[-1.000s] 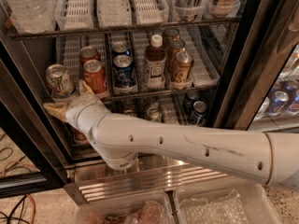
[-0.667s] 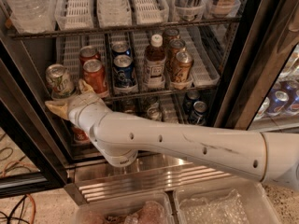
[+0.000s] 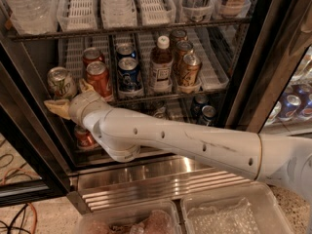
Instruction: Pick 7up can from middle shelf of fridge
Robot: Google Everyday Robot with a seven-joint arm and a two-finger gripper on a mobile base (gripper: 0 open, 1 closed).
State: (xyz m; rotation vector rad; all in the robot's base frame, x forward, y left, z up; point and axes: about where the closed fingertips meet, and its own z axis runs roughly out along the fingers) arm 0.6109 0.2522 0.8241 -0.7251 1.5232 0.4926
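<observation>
The 7up can, pale silver with green lettering, stands at the far left of the middle shelf of the fridge. My gripper reaches in on the long white arm and sits just below and in front of the can. It is open: one tan finger points left under the can, the other rises between the can and the front red can. It holds nothing.
On the same shelf stand another red can, blue cans, a brown-labelled bottle and brown cans. Water bottles are on the rack above. More cans sit below. Two plastic bins lie at the bottom, in front of the ribbed steel base.
The gripper has moved slightly up and left, closer to the 7up can. The cans have not moved.
</observation>
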